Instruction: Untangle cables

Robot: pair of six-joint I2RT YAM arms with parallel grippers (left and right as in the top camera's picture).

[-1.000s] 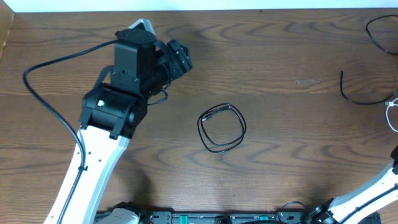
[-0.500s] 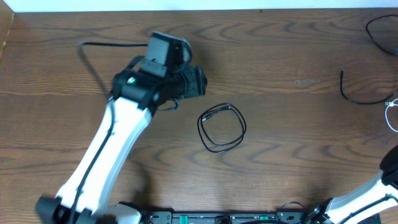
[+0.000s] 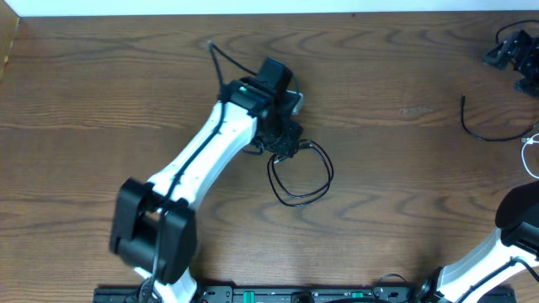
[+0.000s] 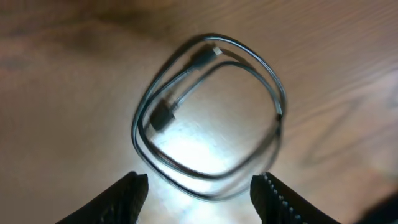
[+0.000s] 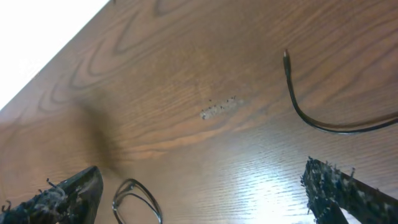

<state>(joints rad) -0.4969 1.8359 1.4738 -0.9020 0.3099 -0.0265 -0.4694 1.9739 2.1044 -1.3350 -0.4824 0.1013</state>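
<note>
A black cable lies coiled in a small loop at the middle of the table. My left gripper hovers over the loop's upper-left part. In the left wrist view the coil with its plug ends fills the middle, and my left gripper is open and empty, its fingers on either side of the loop's near edge. My right gripper is at the far right back corner; in its wrist view it is open and empty. A second black cable curves near the right edge, and its plug end shows in the right wrist view.
A white cable lies at the right edge. The left arm stretches diagonally across the table from the front left. The coil also shows small in the right wrist view. The wooden table ends at a white wall behind.
My left arm has stretched out and swung right, bringing its gripper from the back left down over the coiled cable. My right gripper has come into view at the back right corner.
</note>
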